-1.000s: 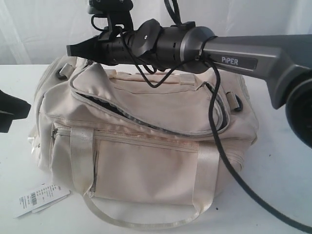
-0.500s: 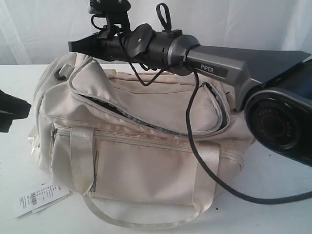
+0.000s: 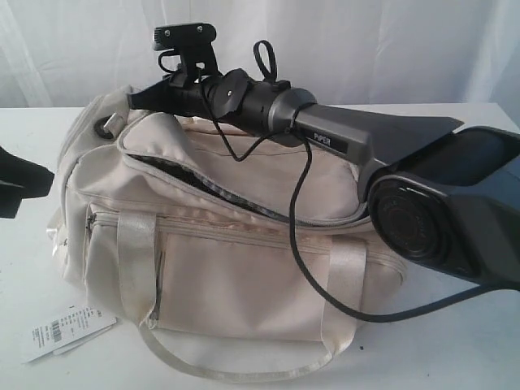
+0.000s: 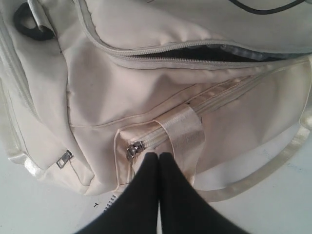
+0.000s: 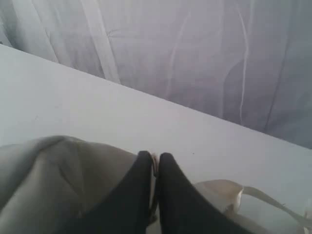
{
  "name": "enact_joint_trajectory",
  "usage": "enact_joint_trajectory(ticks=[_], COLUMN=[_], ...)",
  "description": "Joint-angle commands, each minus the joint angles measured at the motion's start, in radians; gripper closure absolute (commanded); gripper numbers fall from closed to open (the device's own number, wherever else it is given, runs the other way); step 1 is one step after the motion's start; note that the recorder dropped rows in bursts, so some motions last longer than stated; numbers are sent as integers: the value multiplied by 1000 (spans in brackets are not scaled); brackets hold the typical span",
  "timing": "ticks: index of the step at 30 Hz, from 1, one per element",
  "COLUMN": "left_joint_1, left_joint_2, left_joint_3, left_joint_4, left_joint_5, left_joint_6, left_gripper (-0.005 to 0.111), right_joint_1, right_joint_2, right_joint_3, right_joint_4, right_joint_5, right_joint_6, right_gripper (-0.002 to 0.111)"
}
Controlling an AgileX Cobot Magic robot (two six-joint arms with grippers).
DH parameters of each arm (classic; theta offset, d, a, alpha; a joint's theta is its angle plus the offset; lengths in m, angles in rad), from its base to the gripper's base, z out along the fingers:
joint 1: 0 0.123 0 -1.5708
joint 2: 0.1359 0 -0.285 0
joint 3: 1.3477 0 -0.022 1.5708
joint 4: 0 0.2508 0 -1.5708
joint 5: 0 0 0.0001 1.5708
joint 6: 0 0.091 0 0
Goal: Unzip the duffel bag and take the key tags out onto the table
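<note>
The cream duffel bag (image 3: pixel 244 276) lies on the white table (image 3: pixel 455 341), and its main zipper gapes in a long dark slit (image 3: pixel 211 191) across the top. My right gripper (image 3: pixel 134 101) reaches over the bag to its far left end. It is shut on a thin zipper pull (image 5: pixel 155 158) that shows between the fingers. My left gripper (image 4: pixel 158 155) is shut and empty. It hovers high above the table, off the bag's left side. The key tags are hidden.
A white paper barcode tag (image 3: pixel 65 331) lies on the table at the bag's front left corner. The right arm's black cable (image 3: pixel 296 236) hangs across the bag's front. A loose handle strap (image 3: pixel 236 375) curls along the table's near edge. A white curtain (image 3: pixel 366 49) hangs behind.
The right arm has dropped lower over the bag and its elbow has swung into view. Its gripper tip has moved slightly right and down. The left gripper has stayed still.
</note>
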Motion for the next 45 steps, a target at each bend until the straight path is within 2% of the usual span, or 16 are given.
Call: enact_joint_trajectory(ticks=[1, 6, 9, 17, 26, 32, 36, 38, 42, 45], left_joint_1=[-3, -3, -3, -3, -3, -3, -3, -3, -3, -3], left_joint_2=[-7, -7, -7, -7, -7, -7, -7, -7, -7, -7], left_joint_3=[-6, -6, -6, -6, -6, -6, -2, 10, 46, 68], left_joint_4=[-19, -21, -30, -29, -29, -29, -27, -27, -27, -27], left_joint_5=[4, 7, 10, 10, 10, 11, 9, -4, -62, -100], left_joint_6=[-11, -11, -11, -6, -2, 15, 35, 42, 43, 67], left_gripper=[107, 107, 107, 107, 107, 107, 107, 107, 107, 107], right_joint_1=[-6, -6, -6, -6, -6, -6, -7, -7, -7, -7], right_joint_2=[12, 8, -9, -133, -263, -323, -346, -356, -385, -418], right_joint_3=[-7, -7, -7, -7, -7, -5, -5, -5, -3, -3], right_joint_4=[-12, -10, -10, -18, -140, -341, -301, -286, -258, -254], right_joint_5=[-14, 31, 107, 389, 763, 991, 1159, 1166, 1166, 1166], right_joint_6=[-32, -20, -24, -24, -24, 68, 56, 56, 56, 56], right_gripper=[83, 37, 22, 19, 20, 35, 47, 54, 72, 92])
